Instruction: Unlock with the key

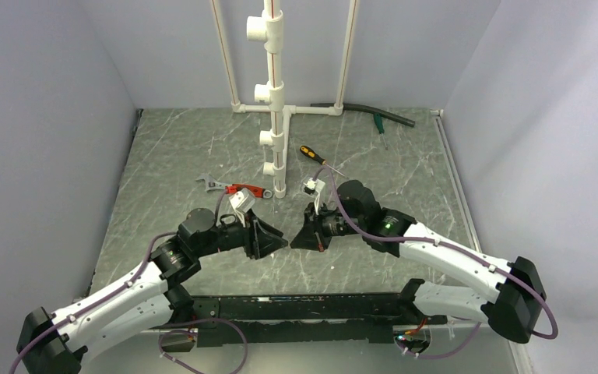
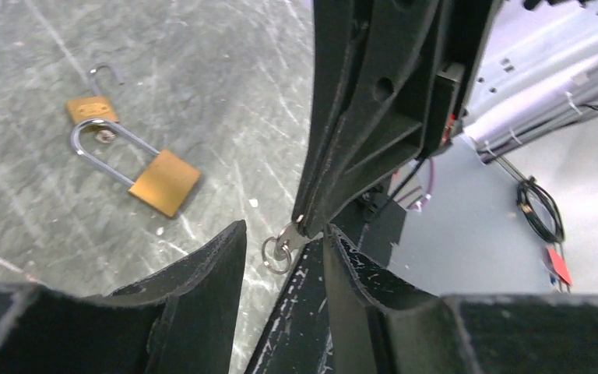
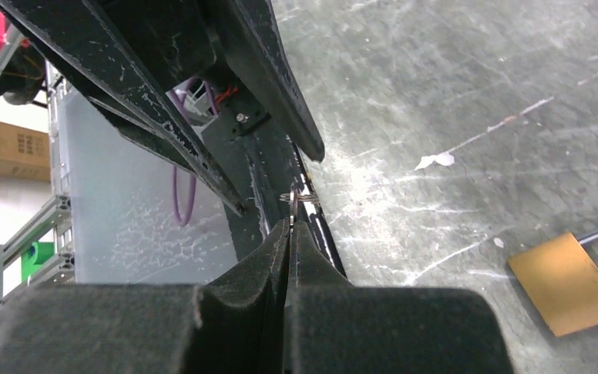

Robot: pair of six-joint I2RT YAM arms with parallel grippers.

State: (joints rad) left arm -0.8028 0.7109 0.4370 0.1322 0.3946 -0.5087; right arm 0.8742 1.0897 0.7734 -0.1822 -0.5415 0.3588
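Observation:
My right gripper [image 3: 289,227] is shut on the small silver key [image 2: 290,236], gripped edge-on; its head and ring [image 2: 275,255] stick out past the fingertips. My left gripper [image 2: 286,234] is open, and the key sits between its two fingertips without either one touching it. In the top view the two grippers [image 1: 276,238] [image 1: 300,236] meet tip to tip at the table's middle. A larger brass padlock [image 2: 163,181] lies flat on the table with its shackle closed, and a smaller brass padlock [image 2: 91,107] lies just beyond it. The larger padlock's corner also shows in the right wrist view [image 3: 567,282].
A red-handled wrench [image 1: 237,188] and a black-and-orange screwdriver [image 1: 311,154] lie beside the white pipe stand [image 1: 276,101]. A green screwdriver [image 1: 378,125] and a black hose [image 1: 374,113] lie at the back. Walls close in both sides.

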